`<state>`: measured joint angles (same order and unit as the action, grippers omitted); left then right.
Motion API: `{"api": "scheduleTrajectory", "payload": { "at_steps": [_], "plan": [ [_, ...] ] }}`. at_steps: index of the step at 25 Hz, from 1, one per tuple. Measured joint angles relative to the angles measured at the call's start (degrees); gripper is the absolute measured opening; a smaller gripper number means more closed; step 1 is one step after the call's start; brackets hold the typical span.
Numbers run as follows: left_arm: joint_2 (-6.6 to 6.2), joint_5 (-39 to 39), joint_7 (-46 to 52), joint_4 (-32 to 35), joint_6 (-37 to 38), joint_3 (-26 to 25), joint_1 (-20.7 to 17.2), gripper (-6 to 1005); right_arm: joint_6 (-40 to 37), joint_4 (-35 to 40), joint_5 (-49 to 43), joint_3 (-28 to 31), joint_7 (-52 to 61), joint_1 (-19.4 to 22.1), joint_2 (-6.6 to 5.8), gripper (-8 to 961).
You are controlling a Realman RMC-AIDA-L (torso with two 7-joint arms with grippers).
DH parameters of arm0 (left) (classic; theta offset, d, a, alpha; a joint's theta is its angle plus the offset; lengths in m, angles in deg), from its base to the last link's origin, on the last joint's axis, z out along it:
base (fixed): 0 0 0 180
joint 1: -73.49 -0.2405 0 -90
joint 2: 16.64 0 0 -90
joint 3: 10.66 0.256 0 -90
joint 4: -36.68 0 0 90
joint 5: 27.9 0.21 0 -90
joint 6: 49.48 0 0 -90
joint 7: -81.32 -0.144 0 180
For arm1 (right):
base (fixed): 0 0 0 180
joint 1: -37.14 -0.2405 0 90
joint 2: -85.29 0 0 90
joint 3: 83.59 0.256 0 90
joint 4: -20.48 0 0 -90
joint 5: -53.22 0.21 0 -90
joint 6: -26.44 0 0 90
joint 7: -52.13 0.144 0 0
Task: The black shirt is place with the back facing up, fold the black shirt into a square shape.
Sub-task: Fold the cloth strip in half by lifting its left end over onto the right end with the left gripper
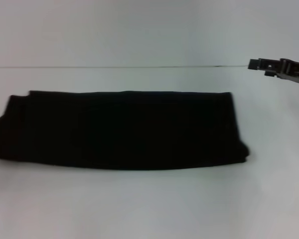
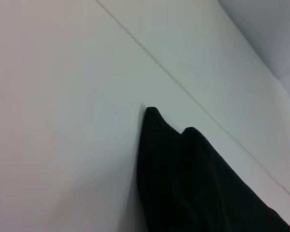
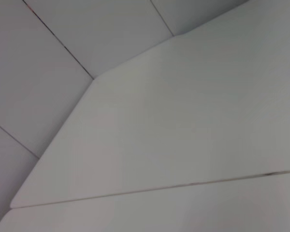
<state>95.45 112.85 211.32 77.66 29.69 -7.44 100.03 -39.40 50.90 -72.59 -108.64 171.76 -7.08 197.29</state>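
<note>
- Black shirt [image 1: 119, 129] — folded into a long band, lies across the centre of the head view on the white table [image 1: 149, 209].
- Right gripper [image 1: 279, 68] at upper right, apart from shirt; it is open.
- Left wrist view alone shows the shirt's pointed end; left gripper unseen.

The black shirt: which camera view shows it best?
The head view shows the black shirt best: most of the garment lies there as a long folded band on the white table. The left wrist view shows only one pointed end of it. The right wrist view shows none of it, only white surface.
</note>
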Motion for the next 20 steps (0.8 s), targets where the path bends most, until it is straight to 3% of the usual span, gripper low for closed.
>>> {"api": "scheduleTrajectory", "payload": {
  "at_steps": [3,6,9,12,15,17,20],
  "plan": [
    [-0.51,-0.17,-0.19,2.89,2.00,-1.65,-1.73,26,0.99,-0.02,0.02,-0.07,-0.04,-0.61,0.68,790],
    [-1.65,-2.85,-1.77,3.84,6.85,-3.87,-1.08,26,1.09,0.00,0.05,-0.08,-0.31,-0.77,1.01,790],
    [-2.23,-7.37,-3.81,2.94,12.97,-3.06,2.04,27,0.53,0.33,0.16,-0.08,-1.13,-0.23,1.21,791],
    [-2.02,-12.32,-5.50,-0.66,18.35,0.78,7.44,37,0.36,0.49,0.47,-0.02,-2.20,0.85,1.03,791],
    [0.52,-15.57,-6.54,-4.88,19.80,6.89,13.82,51,-0.46,0.62,0.71,0.11,-3.01,1.99,0.33,790],
    [3.41,-16.51,-7.65,-6.77,18.84,10.19,17.81,61,-1.32,0.72,0.74,0.31,-3.56,2.96,-0.44,790],
    [8.78,-16.74,-9.51,-9.15,13.47,15.22,22.57,75,-3.15,0.80,0.76,0.39,-4.18,4.25,-1.75,790]
  ]
}}
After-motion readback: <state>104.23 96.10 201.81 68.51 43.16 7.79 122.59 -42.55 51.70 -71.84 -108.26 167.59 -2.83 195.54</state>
